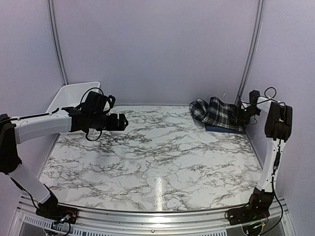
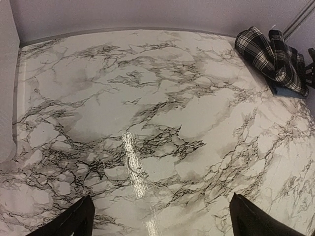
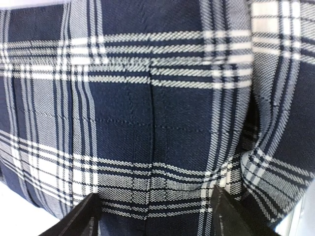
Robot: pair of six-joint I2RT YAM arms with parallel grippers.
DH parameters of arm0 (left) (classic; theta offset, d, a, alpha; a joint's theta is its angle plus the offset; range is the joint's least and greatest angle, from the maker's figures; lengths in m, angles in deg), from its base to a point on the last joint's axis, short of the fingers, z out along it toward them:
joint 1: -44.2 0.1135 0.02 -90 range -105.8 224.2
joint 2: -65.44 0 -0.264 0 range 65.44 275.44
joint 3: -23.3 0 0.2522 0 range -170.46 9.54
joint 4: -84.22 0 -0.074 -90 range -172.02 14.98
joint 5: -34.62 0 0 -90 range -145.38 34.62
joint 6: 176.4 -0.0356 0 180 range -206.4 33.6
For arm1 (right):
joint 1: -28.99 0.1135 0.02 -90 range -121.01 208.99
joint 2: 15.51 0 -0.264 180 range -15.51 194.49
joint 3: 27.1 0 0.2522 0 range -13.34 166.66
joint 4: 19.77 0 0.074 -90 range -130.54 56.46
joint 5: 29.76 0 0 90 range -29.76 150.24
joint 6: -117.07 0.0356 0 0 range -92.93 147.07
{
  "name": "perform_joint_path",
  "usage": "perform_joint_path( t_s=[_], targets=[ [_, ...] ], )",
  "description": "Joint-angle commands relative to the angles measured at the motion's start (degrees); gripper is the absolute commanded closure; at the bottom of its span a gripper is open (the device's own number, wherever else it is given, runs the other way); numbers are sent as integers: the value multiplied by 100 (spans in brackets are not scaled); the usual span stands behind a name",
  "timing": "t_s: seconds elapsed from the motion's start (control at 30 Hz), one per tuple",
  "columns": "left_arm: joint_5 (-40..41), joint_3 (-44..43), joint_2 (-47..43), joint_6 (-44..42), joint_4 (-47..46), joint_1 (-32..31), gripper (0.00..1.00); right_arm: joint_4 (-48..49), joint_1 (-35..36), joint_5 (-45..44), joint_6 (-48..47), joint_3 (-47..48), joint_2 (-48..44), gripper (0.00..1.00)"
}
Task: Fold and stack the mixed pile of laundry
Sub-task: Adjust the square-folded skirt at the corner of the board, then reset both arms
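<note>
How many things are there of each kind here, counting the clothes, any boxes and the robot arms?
Plaid garments: 1, the plaid garment
Navy blue garments: 1, the navy blue garment under the plaid one
White bins: 1, the white bin
Robot arms: 2, the left arm and the right arm
Total: 5

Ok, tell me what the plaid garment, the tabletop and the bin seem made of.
Plaid garment: woven cloth, matte; the threads' weave shows up close. Tabletop: marble-patterned, glossy, with a glare streak; real stone or printed laminate, cannot tell. Bin: smooth white, probably plastic.
</note>
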State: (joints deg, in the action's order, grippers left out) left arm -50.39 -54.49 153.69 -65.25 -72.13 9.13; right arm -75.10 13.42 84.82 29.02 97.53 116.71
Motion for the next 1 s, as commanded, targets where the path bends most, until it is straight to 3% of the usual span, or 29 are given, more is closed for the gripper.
perform_joint_path(
  t_s=[0.0, 0.2, 0.27, 0.43, 0.7, 0.97],
  targets=[
    [-453, 41, -159, 332, 50, 363, 1, 191, 54, -198, 84, 131, -751, 21],
    [-527, -266, -298, 179, 397, 825, 1, 359, 383, -46, -25, 39, -1822, 10],
    [-263, -531, -283, 36, 757, 922, 1, 351, 482, 87, -51, 47, -2143, 2],
    [139, -1078, -386, -175, 1365, 992, 1, 462, 880, 479, -30, -266, -2963, 2],
    [59, -1014, -888, -108, 1585, 1002, 1, 1058, 2390, 455, -23, -2090, -4229, 2],
    [-297, 412, -1380, 306, 1493, 887, 1, 2641, 3381, 306, 903, -4645, -5186, 1]
  ],
)
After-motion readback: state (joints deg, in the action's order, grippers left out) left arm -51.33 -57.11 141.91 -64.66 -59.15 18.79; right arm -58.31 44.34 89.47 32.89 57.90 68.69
